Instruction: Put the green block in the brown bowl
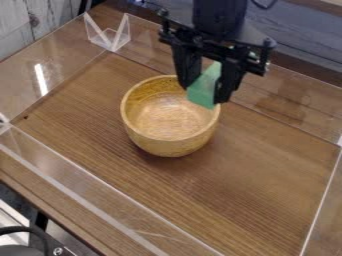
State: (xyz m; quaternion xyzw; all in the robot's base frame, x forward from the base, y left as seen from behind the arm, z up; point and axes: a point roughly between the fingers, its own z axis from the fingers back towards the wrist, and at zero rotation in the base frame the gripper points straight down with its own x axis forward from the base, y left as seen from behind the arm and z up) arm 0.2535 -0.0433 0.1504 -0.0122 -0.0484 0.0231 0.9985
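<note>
Black and pointing straight down, the claw (pixel 214 82) hangs over the far right rim of the round light-brown wooden bowl (pixel 170 121), its two dark fingers (pixel 186 74) closed tight on the long, flat, bright green block (pixel 206 84). That block sits between the fingers, tilted a little from upright, with its lower end showing below the fingertips and above the bowl's rim; whether it touches the rim cannot be told from this view. It is clear of the bowl's floor. A dark cross-piece spans the top of the claw, and the black arm (pixel 219 12) above it runs out of the top of the picture.

Thick walls and a smooth, honey-coloured inside mark the bowl, and nothing lies in it. It stands on the dark wood-grain table (pixel 201 200), roughly at the middle of the surface. Clear plastic walls (pixel 60 62) fence the table on the left and near sides, catching bright reflections. At the far left corner a small clear plastic stand (pixel 107 33), folded in a V shape, sits well apart from the bowl.
</note>
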